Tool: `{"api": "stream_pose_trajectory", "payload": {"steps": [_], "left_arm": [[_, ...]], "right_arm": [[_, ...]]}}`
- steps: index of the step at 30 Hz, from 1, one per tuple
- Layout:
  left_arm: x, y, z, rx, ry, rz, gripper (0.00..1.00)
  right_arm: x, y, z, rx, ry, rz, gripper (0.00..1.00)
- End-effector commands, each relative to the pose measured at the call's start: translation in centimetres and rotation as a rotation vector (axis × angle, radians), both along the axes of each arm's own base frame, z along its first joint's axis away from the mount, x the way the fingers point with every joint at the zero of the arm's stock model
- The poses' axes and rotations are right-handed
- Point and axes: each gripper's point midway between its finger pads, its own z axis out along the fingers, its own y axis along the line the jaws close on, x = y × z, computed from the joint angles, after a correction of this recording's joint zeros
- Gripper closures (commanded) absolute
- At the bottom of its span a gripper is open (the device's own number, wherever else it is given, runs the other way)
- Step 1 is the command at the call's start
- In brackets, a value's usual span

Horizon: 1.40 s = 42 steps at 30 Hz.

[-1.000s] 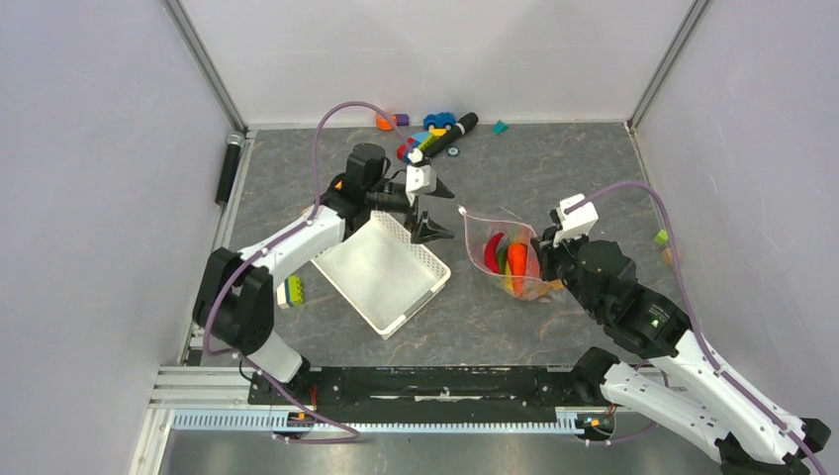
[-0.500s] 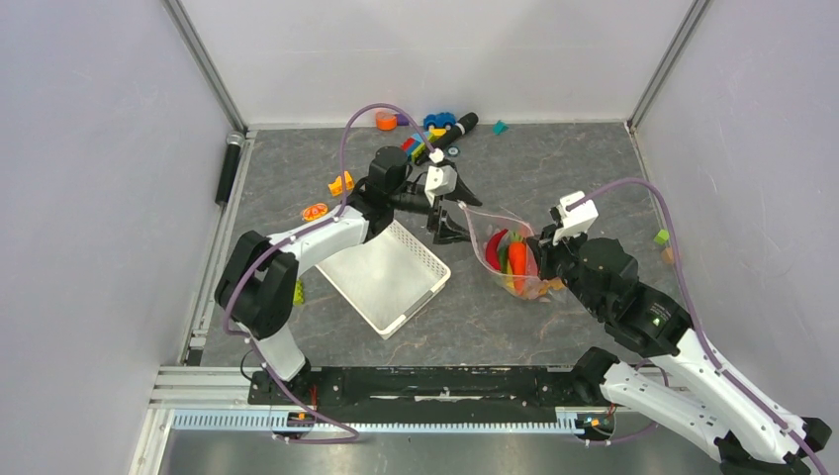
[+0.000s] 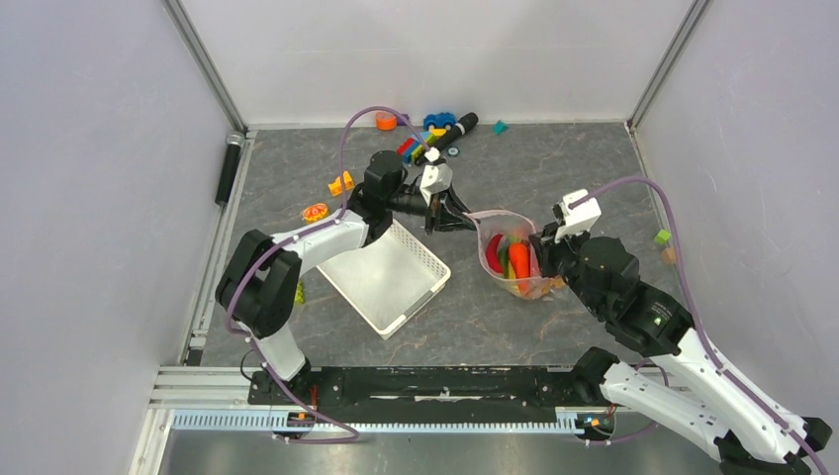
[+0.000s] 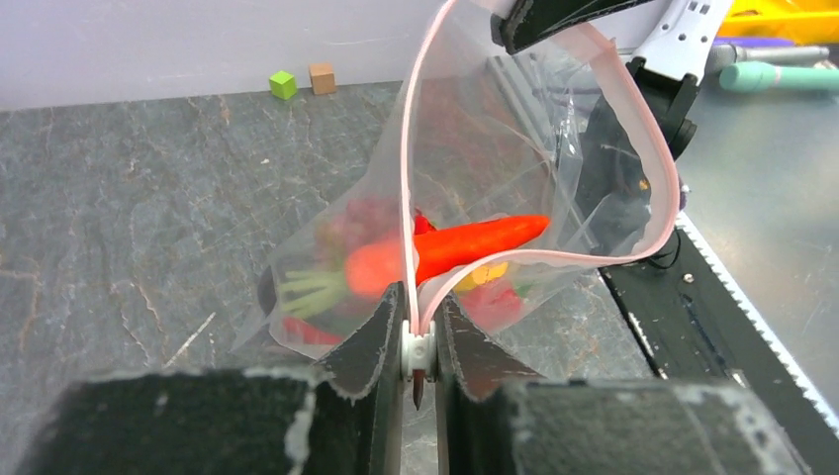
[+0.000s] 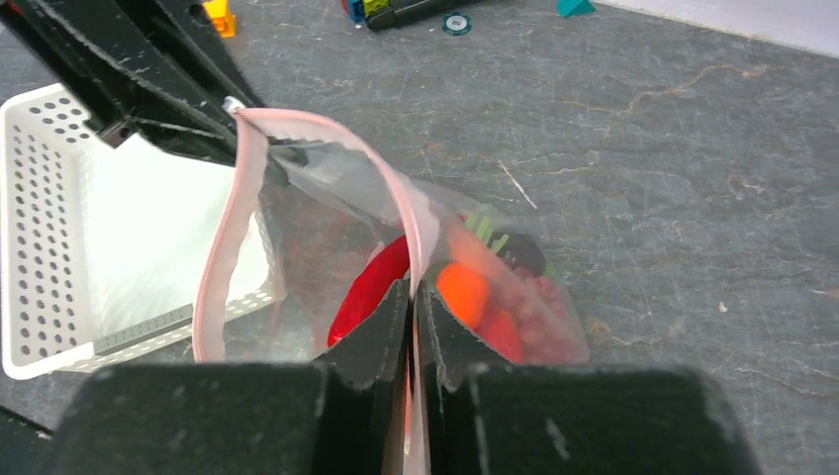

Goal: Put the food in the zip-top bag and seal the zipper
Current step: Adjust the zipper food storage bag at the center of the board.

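Observation:
The zip-top bag [image 3: 507,259] lies right of centre with its mouth bowed open. Inside is the food [image 3: 517,260]: an orange piece [image 4: 465,245], a red chilli [image 5: 366,292], purple grapes [image 5: 539,297]. My left gripper [image 3: 458,219] [image 4: 418,309] is shut on the white slider [image 4: 419,348] at the left end of the pink zipper [image 4: 405,178]. At the bag's other end my right gripper [image 3: 541,255] [image 5: 414,289] is shut on the zipper [image 5: 220,252]. The bag hangs between the two grippers.
A white slotted basket [image 3: 381,274] sits tilted just left of the bag, under the left arm. Toy blocks, a car and a black marker [image 3: 442,129] lie at the back wall. Small orange pieces [image 3: 341,183] lie at left, and a green block [image 3: 661,237] at right.
My left gripper moved right from over the basket to the bag's left end and closed on the zipper slider. The bag's mouth bowed wider. The right arm barely moved.

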Motion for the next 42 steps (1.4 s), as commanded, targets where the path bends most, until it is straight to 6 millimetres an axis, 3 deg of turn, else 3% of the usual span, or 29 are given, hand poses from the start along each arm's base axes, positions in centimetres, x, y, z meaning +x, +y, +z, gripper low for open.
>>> {"api": "stream_pose_trajectory", "payload": {"steps": [1,3,5,7,10,12,16,20,23,26,28,32,36,42], "left_arm": [[-1.1,1.0,3.6,-0.030,0.017,0.055,0.98],[-0.9,1.7,4.7,-0.020,0.031,0.138,0.98],[-0.7,2.3,5.4,-0.007,0.052,0.230,0.98],[-0.6,3.0,6.3,0.000,0.065,0.321,0.98],[-2.1,3.3,7.4,0.023,0.069,0.376,0.98],[-3.3,3.0,7.7,0.054,0.039,0.403,0.98],[-3.9,2.6,8.5,0.109,0.003,0.511,0.98],[-2.5,2.8,8.9,0.138,0.066,0.617,0.98],[-2.0,2.4,9.1,0.156,0.116,0.637,0.98],[-2.9,1.8,9.1,0.166,0.107,0.563,0.98],[-4.1,1.5,9.0,0.167,0.083,0.487,0.98],[-6.1,1.2,8.8,0.180,0.078,0.366,0.98],[-7.9,1.1,8.5,0.180,0.062,0.256,0.98],[-8.5,1.2,7.8,0.192,0.037,0.226,0.98]], "right_arm": [[0.7,-1.5,3.1,0.031,-0.076,-0.089,0.79],[0.9,-2.2,3.3,0.019,-0.087,-0.121,0.46],[0.8,-2.6,3.7,0.017,-0.111,-0.134,0.24],[0.9,-2.9,4.6,0.031,-0.145,-0.142,0.14],[0.4,-2.5,6.3,0.071,-0.192,-0.094,0.04],[-0.2,-1.5,7.6,0.102,-0.221,-0.021,0.02],[-1.2,-0.4,10.1,0.130,-0.275,0.073,0.02],[-2.0,-0.2,12.1,0.093,-0.334,0.142,0.02],[-3.4,2.0,12.7,0.063,-0.366,0.308,0.02],[-5.2,5.3,11.9,0.031,-0.367,0.535,0.02],[-5.1,6.4,10.9,0.002,-0.340,0.584,0.02],[-3.2,6.7,9.1,-0.111,-0.305,0.565,0.02],[-3.3,7.3,7.0,-0.241,-0.310,0.656,0.02],[-3.8,8.1,4.7,-0.347,-0.359,0.777,0.03]]}}
